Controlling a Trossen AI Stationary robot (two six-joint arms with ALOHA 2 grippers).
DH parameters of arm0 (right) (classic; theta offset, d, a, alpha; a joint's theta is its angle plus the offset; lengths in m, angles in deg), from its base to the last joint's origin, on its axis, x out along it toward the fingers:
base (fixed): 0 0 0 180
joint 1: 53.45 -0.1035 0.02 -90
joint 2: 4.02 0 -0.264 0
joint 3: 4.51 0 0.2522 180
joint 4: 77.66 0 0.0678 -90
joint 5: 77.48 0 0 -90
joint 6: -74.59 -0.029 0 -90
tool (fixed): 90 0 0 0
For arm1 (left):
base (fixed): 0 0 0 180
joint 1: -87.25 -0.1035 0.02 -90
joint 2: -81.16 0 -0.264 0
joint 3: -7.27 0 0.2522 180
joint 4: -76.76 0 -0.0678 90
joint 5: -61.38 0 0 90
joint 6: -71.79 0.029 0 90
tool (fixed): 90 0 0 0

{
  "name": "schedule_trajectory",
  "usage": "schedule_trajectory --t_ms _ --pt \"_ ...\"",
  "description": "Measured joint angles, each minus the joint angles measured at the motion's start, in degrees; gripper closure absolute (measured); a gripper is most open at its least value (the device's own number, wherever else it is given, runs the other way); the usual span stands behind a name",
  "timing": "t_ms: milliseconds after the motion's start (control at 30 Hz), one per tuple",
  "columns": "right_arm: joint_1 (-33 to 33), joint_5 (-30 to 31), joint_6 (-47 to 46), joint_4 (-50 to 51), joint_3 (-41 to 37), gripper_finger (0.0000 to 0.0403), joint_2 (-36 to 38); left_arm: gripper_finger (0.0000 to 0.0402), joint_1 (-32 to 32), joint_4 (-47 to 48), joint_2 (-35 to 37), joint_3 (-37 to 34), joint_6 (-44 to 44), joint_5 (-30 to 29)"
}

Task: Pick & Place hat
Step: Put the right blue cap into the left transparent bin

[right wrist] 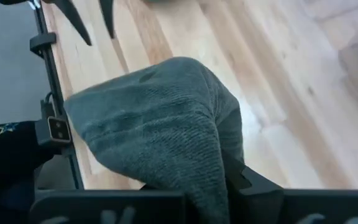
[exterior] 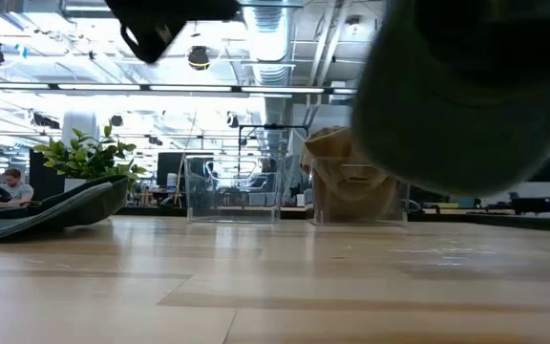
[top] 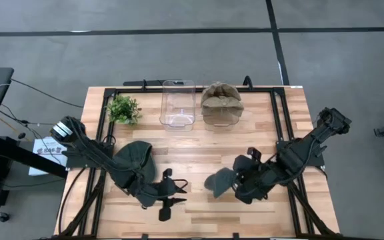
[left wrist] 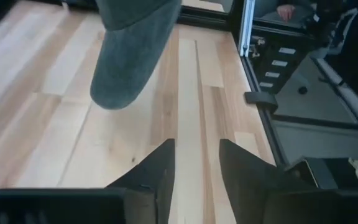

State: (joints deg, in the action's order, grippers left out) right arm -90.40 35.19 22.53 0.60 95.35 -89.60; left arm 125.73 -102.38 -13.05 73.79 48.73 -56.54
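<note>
Two dark green hats are in view. One hat (top: 136, 159) lies flat on the table at the left (exterior: 60, 203), partly under my left arm. My left gripper (top: 173, 200) hovers open just right of it, above bare wood (left wrist: 194, 163), holding nothing. The other green hat (top: 220, 181) is off the table with my right gripper (top: 237, 181) shut on it; it looms large in the low view (exterior: 466, 96). A tan hat (top: 221, 100) sits in a clear bin at the back. My right gripper pinches a gathered part of the green hat's cloth (right wrist: 219, 177) between its two fingers, coming slanting down from the table's right side. The hat bulges out ahead of the fingers (right wrist: 154, 118) and hangs clear of the table; how many layers cannot be seen.
An empty clear bin (top: 178, 103) stands at the back centre, beside the bin (top: 220, 119) with the tan hat. A small green plant (top: 123, 109) is at the back left. Black frame rails (top: 282, 127) run along the table's edges. Bare wood lies between the two grippers.
</note>
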Motion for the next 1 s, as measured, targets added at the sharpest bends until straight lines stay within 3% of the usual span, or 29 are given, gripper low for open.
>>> schedule_trajectory --t_ms 267,533,767,1000 --pt "8.78 -0.78 13.74 -0.19 6.11 0.0388 -0.02 0.0299 3.80 11.54 10.78 0.00 1.42 -2.72" --pt "22.95 -6.00 33.42 -5.78 10.40 0.0388 0.00 0.0300 5.25 12.52 20.31 -5.57 7.67 -2.74" --pt "38.86 -17.68 49.10 -14.02 11.09 0.0388 0.00 0.0300 0.16 12.61 36.20 -18.82 10.25 -5.53" --pt "54.45 -29.29 59.38 -21.50 11.11 0.0389 -2.29 0.0300 -10.62 12.46 55.85 -30.02 12.14 -5.64"
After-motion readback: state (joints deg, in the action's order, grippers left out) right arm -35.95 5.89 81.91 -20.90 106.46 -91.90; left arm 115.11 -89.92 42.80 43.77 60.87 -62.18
